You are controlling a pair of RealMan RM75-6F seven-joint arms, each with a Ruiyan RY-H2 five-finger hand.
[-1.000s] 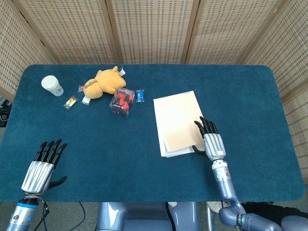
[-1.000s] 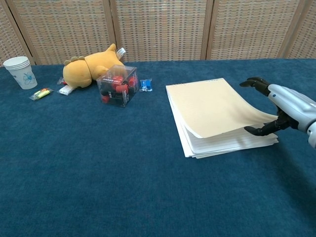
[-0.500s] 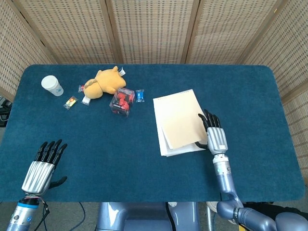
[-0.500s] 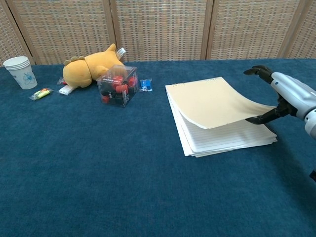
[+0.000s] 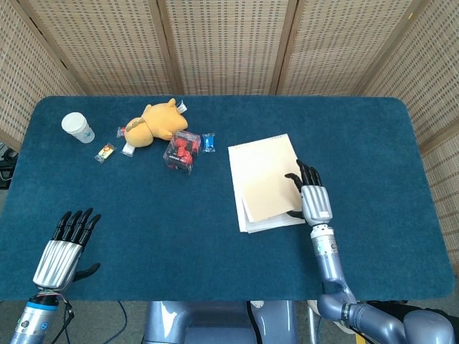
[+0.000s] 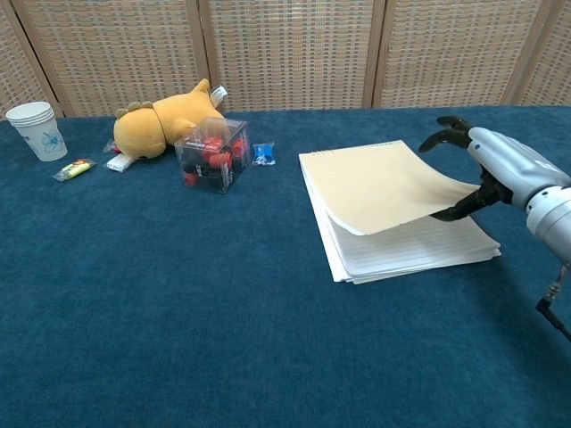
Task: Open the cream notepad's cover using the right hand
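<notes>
Lifting the cover (image 6: pixel 393 185) of the cream notepad (image 5: pixel 265 183), the right hand (image 5: pixel 314 198) props up the cover's free edge on its thumb, its fingers (image 6: pixel 443 134) clear of the cover. In the chest view the cover curves upward from its bound edge at the far side, and the lined pages (image 6: pixel 419 248) beneath it are exposed along the near and right edges. The notepad lies flat on the blue surface (image 5: pixel 179 236), right of centre, with the right hand at its 4 o'clock corner in the head view.

The left hand (image 5: pixel 63 251) hovers at the near left corner of the surface, fingers extended side by side and grasping nothing (it shows in the head view only).

Remaining items sit at 10 o'clock from the notepad, well apart from it:
- A yellow plush toy (image 5: pixel 154 122) lies on its side.
- A clear cube box with red contents (image 5: pixel 182 151) stands just beside the plush toy, on its near right.
- A small blue wrapped item (image 5: pixel 209 142) lies just right of the box.
- A white wrapped item (image 5: pixel 128 148) and a yellow-and-red wrapped item (image 5: pixel 105 152) lie left of the plush toy.
- A stack of white paper cups (image 5: pixel 77 127) stands upright toward the far left edge.
</notes>
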